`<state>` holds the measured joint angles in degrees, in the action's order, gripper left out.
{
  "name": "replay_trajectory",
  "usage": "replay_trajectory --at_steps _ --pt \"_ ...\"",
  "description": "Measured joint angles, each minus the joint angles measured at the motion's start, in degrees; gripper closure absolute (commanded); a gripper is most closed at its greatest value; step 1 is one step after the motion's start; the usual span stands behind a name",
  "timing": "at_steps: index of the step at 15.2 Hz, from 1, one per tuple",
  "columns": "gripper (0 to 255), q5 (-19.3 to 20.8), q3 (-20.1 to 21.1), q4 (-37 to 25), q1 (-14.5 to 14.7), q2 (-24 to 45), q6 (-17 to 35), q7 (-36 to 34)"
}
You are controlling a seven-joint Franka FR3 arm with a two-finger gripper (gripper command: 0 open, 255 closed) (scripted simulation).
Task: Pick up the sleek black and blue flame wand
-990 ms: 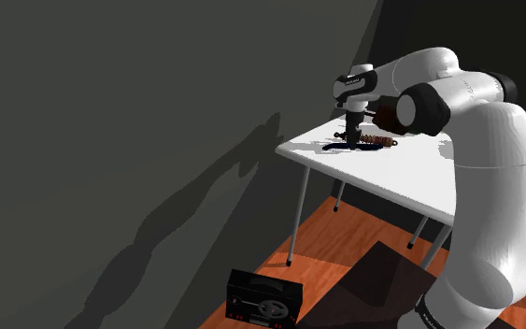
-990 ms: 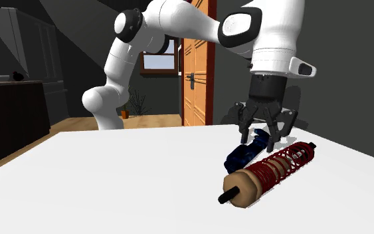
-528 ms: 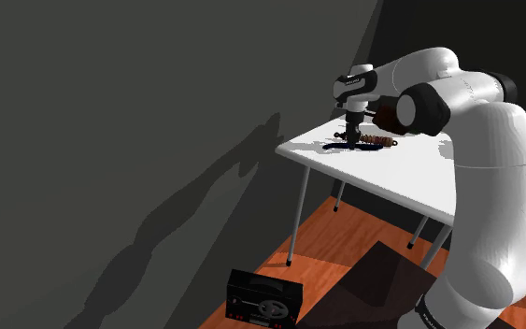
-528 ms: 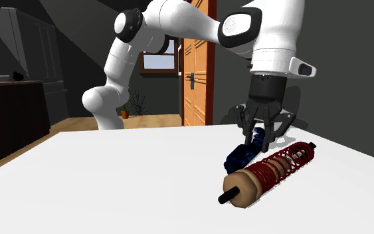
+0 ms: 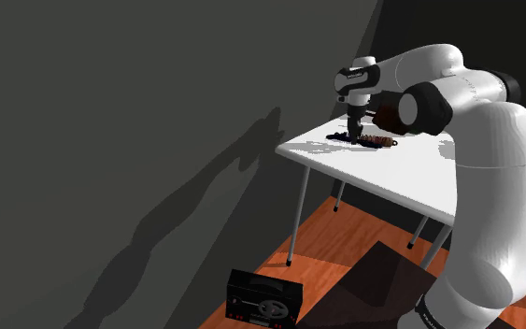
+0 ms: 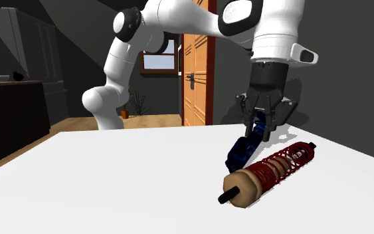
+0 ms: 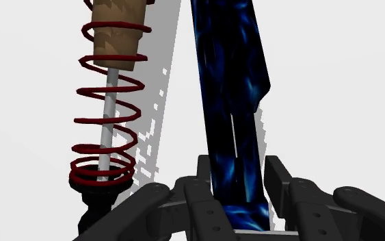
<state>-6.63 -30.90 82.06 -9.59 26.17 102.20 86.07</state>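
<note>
The flame wand (image 6: 244, 150) is a slim black stick with blue flame marbling. It hangs tilted over the white table (image 6: 112, 179), its low end near the tabletop. My black gripper (image 6: 261, 127) is shut on the wand's upper end. In the wrist view the wand (image 7: 232, 103) runs up from between the clasping fingers (image 7: 202, 179) of the gripper (image 7: 237, 179). The shoulder view has the gripper (image 5: 357, 131) at the table's far corner, over the dark wand (image 5: 345, 138).
A shock absorber with a red coil spring and tan cap (image 6: 268, 169) lies right beside the wand (image 7: 109, 103). An orange door (image 6: 198, 66) and a dark cabinet (image 6: 12, 113) stand behind the table. A black box (image 5: 265, 299) sits on the wooden floor.
The fingers have shut on the wand. The hand has risen, lifting the held end so the wand now tilts. The shock absorber has not moved.
</note>
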Motion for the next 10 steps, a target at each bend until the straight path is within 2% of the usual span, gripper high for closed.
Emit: replay_trajectory --at_steps 10 --pt "255 0.06 -0.25 -7.51 -0.91 0.03 -7.34 0.26"
